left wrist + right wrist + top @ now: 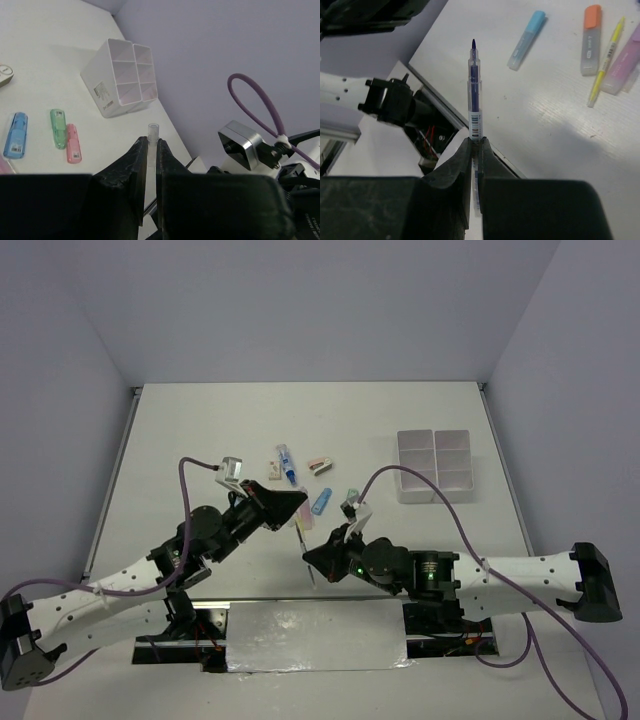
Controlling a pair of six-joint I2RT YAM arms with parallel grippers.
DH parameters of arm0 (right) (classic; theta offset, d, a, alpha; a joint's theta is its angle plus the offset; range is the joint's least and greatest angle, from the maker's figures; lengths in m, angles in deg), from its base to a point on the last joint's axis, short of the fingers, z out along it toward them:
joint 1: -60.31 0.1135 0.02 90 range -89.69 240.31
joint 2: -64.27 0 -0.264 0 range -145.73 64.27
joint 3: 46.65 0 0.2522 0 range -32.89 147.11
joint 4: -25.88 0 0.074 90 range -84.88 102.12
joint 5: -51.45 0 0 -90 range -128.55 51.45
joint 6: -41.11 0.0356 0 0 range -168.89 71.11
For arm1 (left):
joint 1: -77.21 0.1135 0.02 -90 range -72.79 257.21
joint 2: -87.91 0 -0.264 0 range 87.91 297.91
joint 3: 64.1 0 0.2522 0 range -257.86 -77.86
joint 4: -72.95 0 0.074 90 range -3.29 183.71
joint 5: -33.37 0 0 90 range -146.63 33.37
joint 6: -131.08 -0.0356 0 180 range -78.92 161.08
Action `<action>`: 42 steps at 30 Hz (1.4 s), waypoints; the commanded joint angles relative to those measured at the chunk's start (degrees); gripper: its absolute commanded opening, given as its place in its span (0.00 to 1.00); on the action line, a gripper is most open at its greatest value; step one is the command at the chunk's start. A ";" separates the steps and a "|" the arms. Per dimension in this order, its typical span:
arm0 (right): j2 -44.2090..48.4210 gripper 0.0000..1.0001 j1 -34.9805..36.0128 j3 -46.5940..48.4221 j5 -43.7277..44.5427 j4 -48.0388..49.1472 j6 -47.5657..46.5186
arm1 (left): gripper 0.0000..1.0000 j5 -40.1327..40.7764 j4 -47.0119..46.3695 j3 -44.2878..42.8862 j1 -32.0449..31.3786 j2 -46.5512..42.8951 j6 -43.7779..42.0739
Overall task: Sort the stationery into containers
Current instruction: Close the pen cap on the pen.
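Note:
My right gripper (476, 142) (312, 556) is shut on a thin clear pen (473, 85) with blue ink. The bare tip points away from the fingers, over the table. My left gripper (152, 145) (297, 508) is shut on a small clear pen cap (152, 132), held above the table. The two grippers hang close together near the front middle. The containers (435, 465) (120, 75) stand at the right, a white block of compartments. Loose stationery lies mid-table: a blue marker (321, 502) (526, 40), a blue-white tube (287, 465) and an eraser (320, 466).
The left wrist view shows blue (15, 135), green (58, 128) and pink (73, 143) markers lying side by side. An orange marker (591, 40), a yellow pen (605, 62) and a purple marker (625, 60) lie in the right wrist view. Purple cables loop above both arms.

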 commanded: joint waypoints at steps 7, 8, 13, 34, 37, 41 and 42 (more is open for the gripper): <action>0.27 0.00 1.27 4.20 9.92 -0.50 4.27 | 0.00 0.66 -5.44 1.28 -0.48 -4.43 -3.82; 0.35 0.00 1.36 4.38 10.18 -0.50 4.27 | 0.00 0.58 -5.87 1.45 -0.48 -4.43 -4.08; 1.06 0.00 1.45 4.38 10.27 0.72 3.30 | 0.00 0.75 -5.88 1.28 -0.48 -4.00 -4.44; 0.97 0.00 1.54 5.44 8.87 3.36 -0.91 | 0.00 1.63 -4.47 1.28 -0.57 -3.56 -5.67; 0.97 0.00 1.54 5.35 8.95 3.71 -1.27 | 0.00 1.11 -5.00 1.63 -0.57 -3.55 -5.67; 0.97 0.00 1.62 5.43 9.04 3.80 -1.53 | 0.00 1.10 -5.09 1.98 -0.48 -3.38 -5.76; 0.88 0.00 1.54 5.52 9.22 3.54 -1.44 | 0.00 1.10 -5.09 1.98 -0.57 -3.38 -5.84</action>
